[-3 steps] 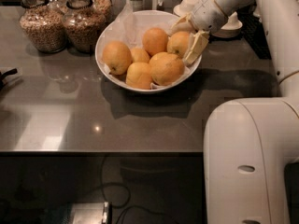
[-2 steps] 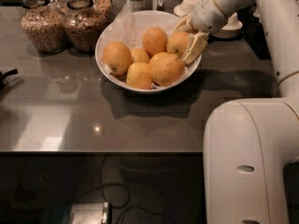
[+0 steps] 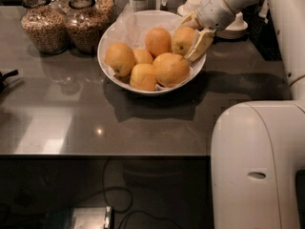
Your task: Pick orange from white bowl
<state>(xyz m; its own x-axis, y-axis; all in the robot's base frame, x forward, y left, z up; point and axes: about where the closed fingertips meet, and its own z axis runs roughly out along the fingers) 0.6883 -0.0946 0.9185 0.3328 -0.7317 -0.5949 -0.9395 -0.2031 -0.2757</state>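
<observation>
As we read from the near edge, the robot's rounded white body point(image 3: 257, 166) fills the lower right, in front of the glossy dark grey countertop point(image 3: 95, 123). Mid-counter sits the wide, shallow white bowl point(image 3: 110, 68), paper-lined, holding six fruit. The two-finger gripper point(image 3: 189, 41) is at its right rim, cream fingers point(image 3: 200, 43) closed around the right-rear round orange point(image 3: 180, 36). Farther back stand at least three grain-filled glass jars point(image 3: 45, 25) at left and a white cup on a saucer point(image 3: 234, 25) at right.
</observation>
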